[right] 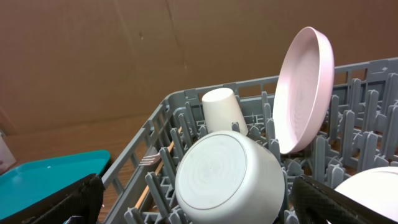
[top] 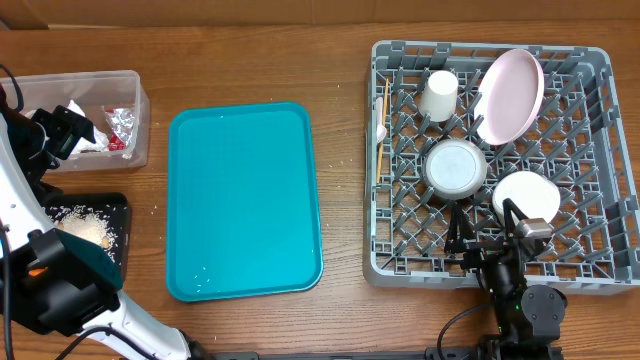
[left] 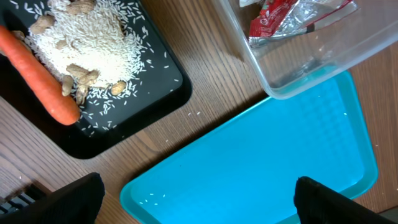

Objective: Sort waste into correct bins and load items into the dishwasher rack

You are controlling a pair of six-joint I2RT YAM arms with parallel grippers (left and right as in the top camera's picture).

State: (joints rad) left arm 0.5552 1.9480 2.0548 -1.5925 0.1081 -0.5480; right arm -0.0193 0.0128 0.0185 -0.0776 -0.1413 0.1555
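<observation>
Right of the teal tray (top: 243,200), the dishwasher rack (top: 410,250) sits on the wooden table (top: 250,60) and holds a pink plate (top: 512,95), a cup (top: 438,95) and two bowls (top: 456,166). A cardboard wall (right: 124,50) stands beyond. Left of the tray, the clear tub (top: 135,110) holds a red wrapper (left: 268,18), and the black tray (left: 155,99) holds rice (left: 81,37) and a carrot (left: 37,81). The left gripper (left: 199,199) and right gripper (right: 199,199) are both spread and hold nothing.

Teal tray (top: 245,200) flat and bare mid-table, open wood either side: easy passage. Rack (top: 600,150) crowded left and centre among pegs: upside-down cup (top: 438,93), tilted pink plate (top: 512,95), two white bowls (top: 456,165). Right-hand cells open.
</observation>
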